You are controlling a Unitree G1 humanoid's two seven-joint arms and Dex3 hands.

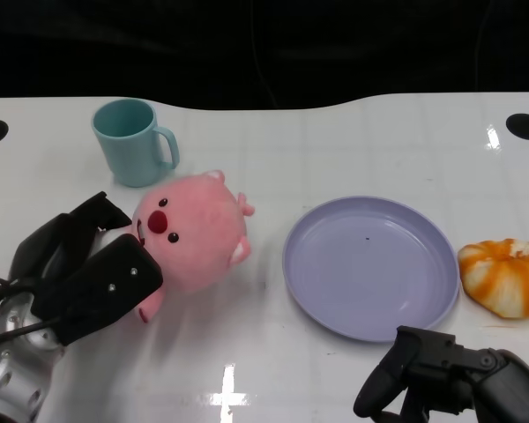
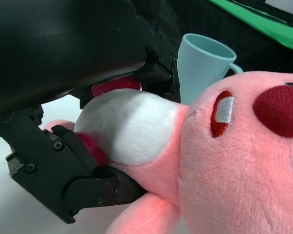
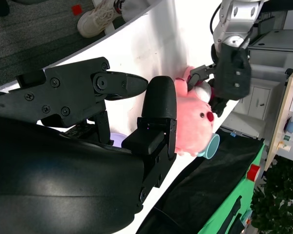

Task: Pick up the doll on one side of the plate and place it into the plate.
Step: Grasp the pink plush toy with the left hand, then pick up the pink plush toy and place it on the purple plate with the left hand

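The white table carries everything in play. On it, the lavender plate sits right of centre with nothing in it, and the pink plush doll lies to its left, well apart from the rim, face turned toward the robot. The left hand is closed around the doll's lower body — the left wrist view shows black fingers pressed into the white belly patch and pink fur, so it holds the doll, though the doll seems to rest on the table. The right hand hovers near the plate's near edge, holding nothing, its fingers loosely curled but apart.

The main risk, as I judge it: the grip is low on a soft, heavy-headed toy — it may sag, pivot or slip out during the carry. A teal mug stands just behind the doll and could be knocked on the lift. The small orange-and-white pumpkin toy beyond the plate seems safely out of the path.
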